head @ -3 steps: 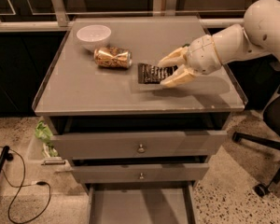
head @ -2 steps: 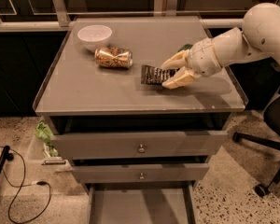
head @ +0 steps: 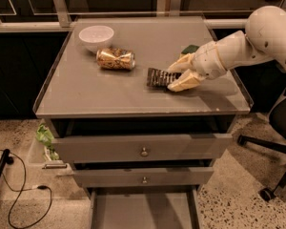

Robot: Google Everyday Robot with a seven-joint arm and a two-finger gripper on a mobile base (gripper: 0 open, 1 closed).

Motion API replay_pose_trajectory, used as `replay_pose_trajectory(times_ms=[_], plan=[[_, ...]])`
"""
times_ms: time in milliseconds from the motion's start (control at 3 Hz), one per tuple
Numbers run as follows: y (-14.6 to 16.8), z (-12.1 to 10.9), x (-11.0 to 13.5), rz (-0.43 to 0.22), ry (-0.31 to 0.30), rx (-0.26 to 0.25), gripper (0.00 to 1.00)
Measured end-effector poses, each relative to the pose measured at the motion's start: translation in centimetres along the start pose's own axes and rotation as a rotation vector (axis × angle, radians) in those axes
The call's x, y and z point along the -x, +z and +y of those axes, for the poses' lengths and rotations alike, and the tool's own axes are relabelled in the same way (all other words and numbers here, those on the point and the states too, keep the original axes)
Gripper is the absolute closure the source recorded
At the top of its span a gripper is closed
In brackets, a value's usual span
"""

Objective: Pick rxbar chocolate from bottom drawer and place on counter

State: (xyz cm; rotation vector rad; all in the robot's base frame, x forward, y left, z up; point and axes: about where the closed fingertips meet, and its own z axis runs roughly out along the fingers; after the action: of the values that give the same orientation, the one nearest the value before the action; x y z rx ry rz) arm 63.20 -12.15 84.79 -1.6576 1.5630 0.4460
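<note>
The rxbar chocolate (head: 157, 78), a flat black wrapper, lies low on the counter (head: 100, 94), right of its middle. My gripper (head: 178, 75) comes in from the right, its two cream fingers (head: 183, 82) opening around the bar's right end. The bar rests on or just above the grey top; I cannot tell which. The bottom drawer (head: 143, 209) is pulled out at the bottom of the cabinet and its grey floor shows nothing in it.
A gold drink can (head: 115, 58) lies on its side left of the bar. A white bowl (head: 96, 35) stands at the back left. A green sponge (head: 189, 49) shows behind my wrist. The two knobbed drawers (head: 143, 149) are slightly open. An office chair (head: 276, 128) stands at right.
My gripper and the bar have shifted slightly right and down toward the counter top. Nothing else has moved.
</note>
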Motion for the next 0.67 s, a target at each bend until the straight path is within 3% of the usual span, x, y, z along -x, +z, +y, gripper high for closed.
replay_pose_trajectory(times_ms=[667], plan=[[0.01, 0.00, 0.00, 0.000, 0.000, 0.000, 0.35]])
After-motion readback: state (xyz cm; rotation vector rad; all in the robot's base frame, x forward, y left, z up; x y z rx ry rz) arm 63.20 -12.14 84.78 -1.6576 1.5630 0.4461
